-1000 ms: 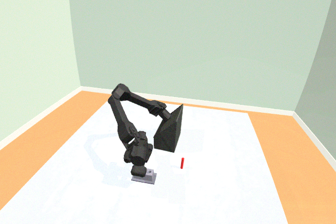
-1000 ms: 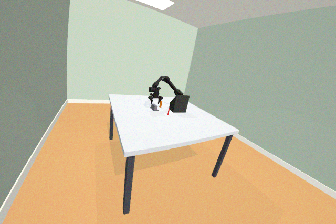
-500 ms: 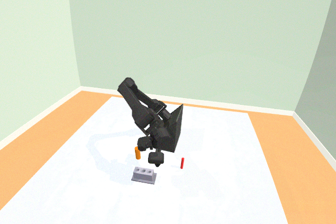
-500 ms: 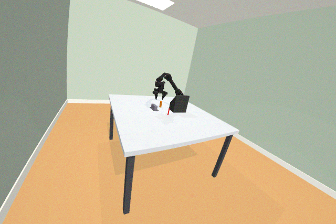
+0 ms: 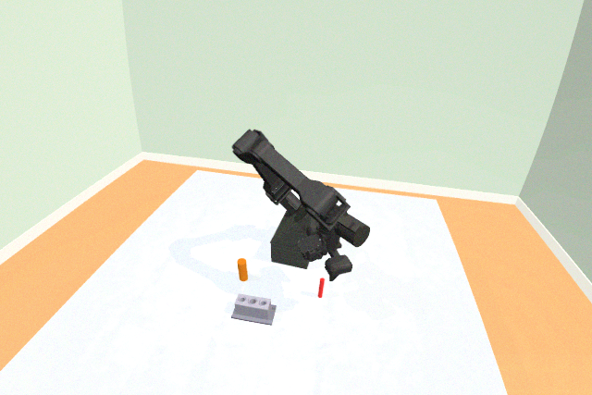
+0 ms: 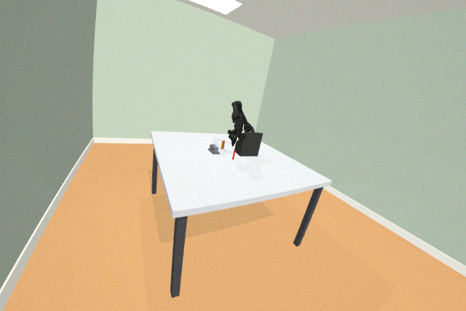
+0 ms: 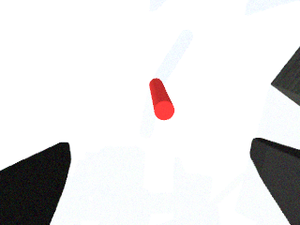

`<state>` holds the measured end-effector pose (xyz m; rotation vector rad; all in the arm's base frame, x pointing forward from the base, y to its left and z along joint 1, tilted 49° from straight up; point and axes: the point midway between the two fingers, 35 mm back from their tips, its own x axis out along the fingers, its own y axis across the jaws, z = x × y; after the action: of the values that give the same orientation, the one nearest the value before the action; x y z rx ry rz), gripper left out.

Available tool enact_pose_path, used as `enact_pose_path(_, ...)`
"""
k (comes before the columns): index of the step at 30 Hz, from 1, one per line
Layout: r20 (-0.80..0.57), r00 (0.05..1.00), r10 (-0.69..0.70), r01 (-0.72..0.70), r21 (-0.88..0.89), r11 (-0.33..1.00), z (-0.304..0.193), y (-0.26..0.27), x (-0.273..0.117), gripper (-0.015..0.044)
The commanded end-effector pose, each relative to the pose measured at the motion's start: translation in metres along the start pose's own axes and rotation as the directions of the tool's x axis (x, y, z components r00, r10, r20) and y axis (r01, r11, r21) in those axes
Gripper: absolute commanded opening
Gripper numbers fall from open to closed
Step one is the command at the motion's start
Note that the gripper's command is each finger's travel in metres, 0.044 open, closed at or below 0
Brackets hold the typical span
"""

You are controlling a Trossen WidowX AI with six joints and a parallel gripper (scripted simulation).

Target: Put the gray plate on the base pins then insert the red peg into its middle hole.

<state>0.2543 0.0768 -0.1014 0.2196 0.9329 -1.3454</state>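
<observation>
The gray plate (image 5: 252, 310) (image 6: 214, 147) is a block with three holes in its top, all empty. It sits level on the thin gray base (image 5: 250, 319), with no gap that I can see. The base's pins are hidden. The red peg (image 5: 321, 288) (image 6: 233, 155) (image 7: 161, 99) stands upright on the table to the right of the base in the top view. My gripper (image 5: 324, 268) (image 6: 231, 143) (image 7: 163, 148) is wide open and empty, above the peg. In the wrist view the peg shows ahead of the gap between the fingertips.
An orange cylinder (image 5: 242, 269) (image 6: 223, 145) stands upright behind the plate in the top view. The arm's dark mount (image 5: 288, 247) (image 6: 250, 145) stands close behind the peg; a dark corner shows at the wrist view's right edge. The white table (image 5: 382, 342) (image 6: 210, 191) carries everything.
</observation>
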Motion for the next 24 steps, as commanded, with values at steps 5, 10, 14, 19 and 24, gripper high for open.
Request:
enact_pose_path(5,0.008,1.0,-0.018,0.018,-0.01,1.0,0.002,-0.006,0.021,0.044)
enact_pose_path(10,0.009,1.0,-0.018,0.018,-0.01,1.0,0.004,-0.005,0.032,0.044)
enact_pose_path(14,0.008,1.0,-0.018,0.018,-0.01,1.0,0.004,-0.005,0.037,0.044)
enact_pose_path(19,0.008,1.0,-0.018,0.018,-0.01,1.0,0.004,-0.005,0.046,0.044)
enact_pose_path(24,0.009,1.0,-0.018,0.018,-0.01,1.0,0.004,-0.005,0.054,0.044)
